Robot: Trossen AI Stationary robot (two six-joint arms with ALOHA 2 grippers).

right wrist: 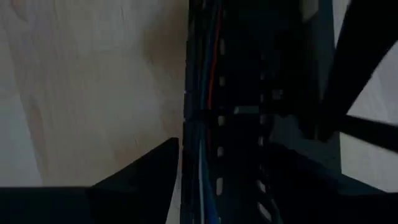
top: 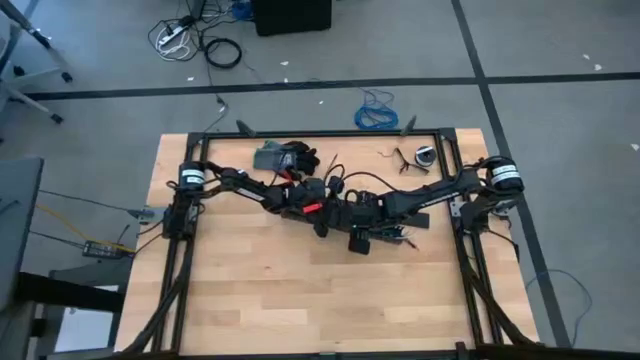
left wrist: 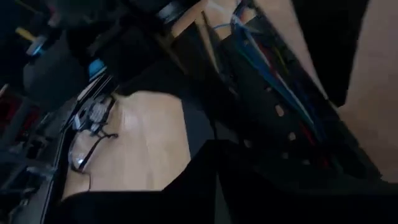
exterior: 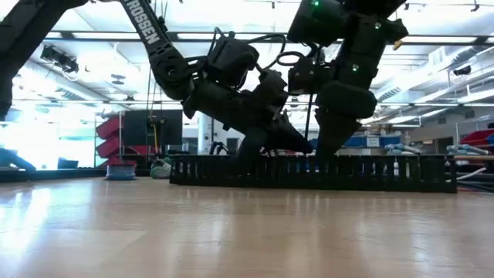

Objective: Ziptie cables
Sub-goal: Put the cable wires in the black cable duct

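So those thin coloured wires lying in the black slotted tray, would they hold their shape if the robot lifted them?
Probably not. The cables are very thin strands running along the black slotted tray, so they would likely droop and splay. They look light. Being loose strands side by side, one might slip free of a gripper.

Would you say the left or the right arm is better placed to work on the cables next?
Probably the right: its hand hangs directly over the cables in the black tray. The left hand sits beside it, viewing them obliquely.
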